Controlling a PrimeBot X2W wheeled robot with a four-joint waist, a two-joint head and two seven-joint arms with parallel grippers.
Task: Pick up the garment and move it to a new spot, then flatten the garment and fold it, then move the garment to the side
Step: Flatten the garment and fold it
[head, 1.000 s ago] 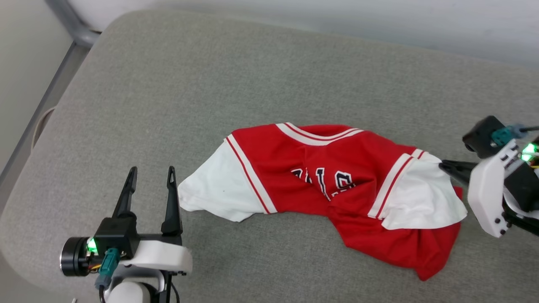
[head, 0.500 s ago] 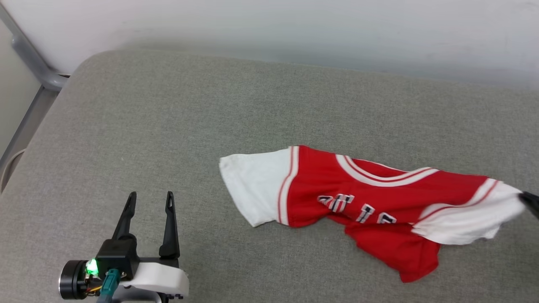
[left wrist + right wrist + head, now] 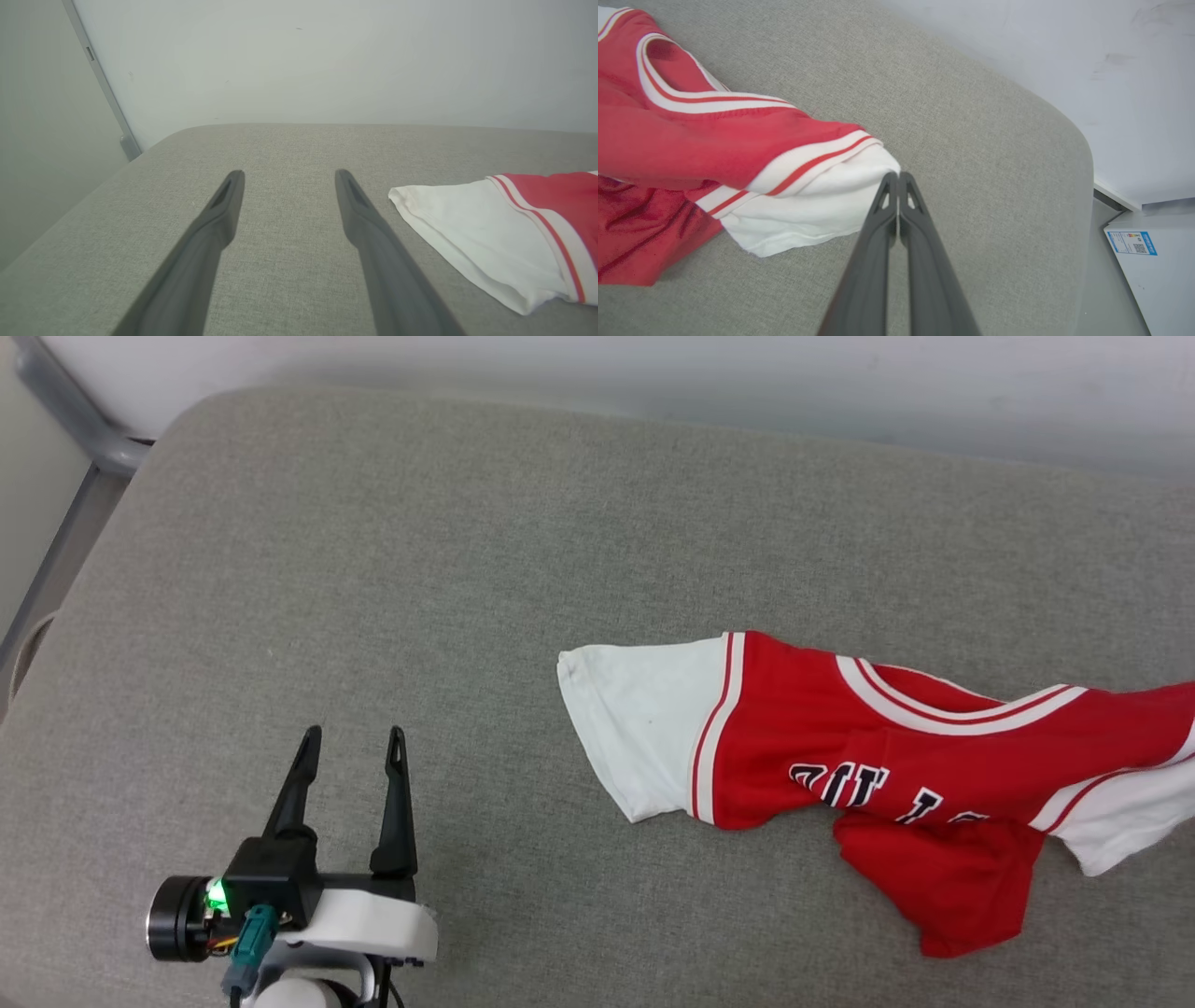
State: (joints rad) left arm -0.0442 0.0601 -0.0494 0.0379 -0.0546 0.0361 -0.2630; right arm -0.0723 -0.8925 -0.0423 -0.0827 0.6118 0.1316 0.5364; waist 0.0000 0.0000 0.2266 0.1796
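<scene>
The garment (image 3: 812, 728) runs off the head view's right edge, and a fold hides the lower part of its chest lettering (image 3: 840, 784)

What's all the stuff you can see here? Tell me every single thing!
garment: one, red with white sleeves and striped trim, lying rumpled on the right part of the cushion.
cushion: one, grey, under the garment.
wall: one, white, behind the cushion.
metal post: one, grey, past the cushion's far left corner.
label: one, blue and white, on a white panel beyond the cushion's right edge.
left tool: one, dark fingers open and holding nothing, over the cushion left of the garment.
right tool: one, dark fingers shut on the corner of the garment's white sleeve.
</scene>
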